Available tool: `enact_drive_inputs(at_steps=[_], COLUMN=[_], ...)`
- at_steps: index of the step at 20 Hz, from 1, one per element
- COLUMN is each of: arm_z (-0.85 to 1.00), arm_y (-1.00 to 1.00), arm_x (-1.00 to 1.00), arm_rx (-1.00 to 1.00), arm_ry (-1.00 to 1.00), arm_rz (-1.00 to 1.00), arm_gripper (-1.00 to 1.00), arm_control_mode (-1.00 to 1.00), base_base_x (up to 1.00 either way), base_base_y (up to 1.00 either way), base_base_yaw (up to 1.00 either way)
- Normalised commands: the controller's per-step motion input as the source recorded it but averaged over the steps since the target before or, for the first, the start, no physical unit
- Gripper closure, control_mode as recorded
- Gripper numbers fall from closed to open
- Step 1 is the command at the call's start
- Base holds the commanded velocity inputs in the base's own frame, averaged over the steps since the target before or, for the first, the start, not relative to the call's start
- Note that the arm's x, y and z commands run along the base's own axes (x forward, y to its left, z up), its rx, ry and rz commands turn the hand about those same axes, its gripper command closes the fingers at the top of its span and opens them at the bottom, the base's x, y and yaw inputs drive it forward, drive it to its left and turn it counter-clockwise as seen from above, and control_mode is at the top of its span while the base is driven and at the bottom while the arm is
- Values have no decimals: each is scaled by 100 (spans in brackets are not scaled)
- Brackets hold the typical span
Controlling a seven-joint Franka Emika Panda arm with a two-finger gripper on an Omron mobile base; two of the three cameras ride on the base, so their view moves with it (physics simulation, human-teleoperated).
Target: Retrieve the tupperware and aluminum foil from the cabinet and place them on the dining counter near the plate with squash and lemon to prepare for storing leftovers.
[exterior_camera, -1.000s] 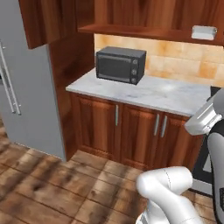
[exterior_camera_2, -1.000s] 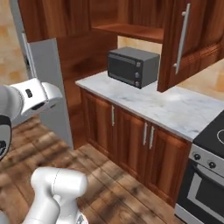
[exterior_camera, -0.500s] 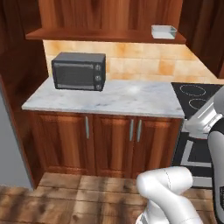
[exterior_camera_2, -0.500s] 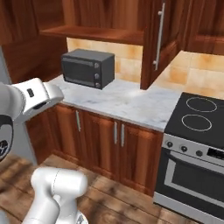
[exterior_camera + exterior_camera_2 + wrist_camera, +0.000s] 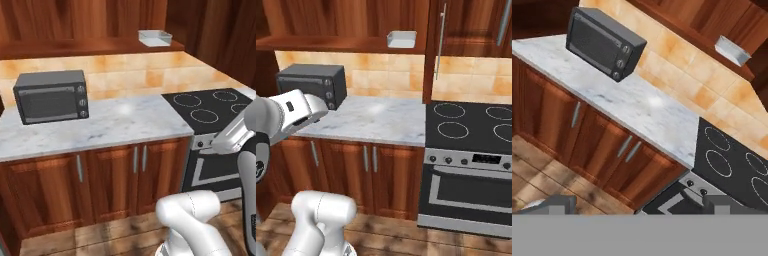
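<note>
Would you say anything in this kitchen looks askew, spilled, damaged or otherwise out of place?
Nothing stands out. The tupperware sits flat on the cabinet shelf, the microwave stands square on the marble worktop, and the stove top is bare. No spills or damage show.

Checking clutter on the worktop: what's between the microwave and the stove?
Nothing: in the left base view the marble worktop runs bare from the microwave to the stove. The tupperware sits above, on the cabinet shelf.
</note>
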Motion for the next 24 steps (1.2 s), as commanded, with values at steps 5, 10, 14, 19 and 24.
enact_drive_inputs(at_steps=[5,10,14,19,24], arm_z=[0,0,0,0,0], arm_y=[0,0,0,0,0], arm_x=[0,0,0,0,0], arm_rx=[0,0,0,0,0], arm_ry=[0,0,0,0,0], arm_rz=[0,0,0,0,0], arm_gripper=[-100,-100,-100,-100,-100], arm_control_mode=[100,100,100,100,100], base_base_x=[57,67,93,96,95], base_base_y=[55,48,9,-1,-8], base_base_yaw=[-50,-32,-4,5,16])
